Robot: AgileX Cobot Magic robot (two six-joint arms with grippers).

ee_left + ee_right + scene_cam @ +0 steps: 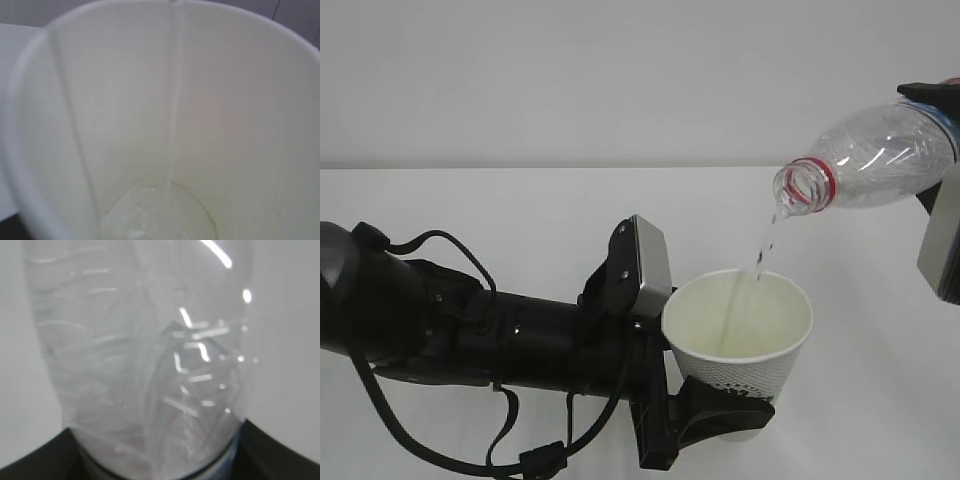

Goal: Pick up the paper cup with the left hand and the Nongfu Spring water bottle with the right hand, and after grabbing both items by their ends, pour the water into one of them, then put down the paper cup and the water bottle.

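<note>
Water [761, 258] leaves the mouth of the Nongfu Spring water bottle [868, 158] as a thin broken stream and drops inside the rim of the paper cup [738, 338]. In the left wrist view a shallow pool covers the cup floor [160, 212], with one streak running down the inner wall.

Cup: held upright and clear of the white table [520, 210], just below and left of the bottle mouth. My left hand [715, 415] grasps it low, the black fork wrapped around its base.

Bottle: tilted neck-down toward the cup, capless, red neck ring showing. My right hand [942, 215] clamps its rear end at the frame edge; the jaws themselves are mostly cropped, but the bottle hangs from nothing else.

Status, as I judge it: both pickups done, pour under way and early. The bottle body looks nearly drained, though that is hard to read. Left: finish the pour, right the bottle, set both down.
</note>
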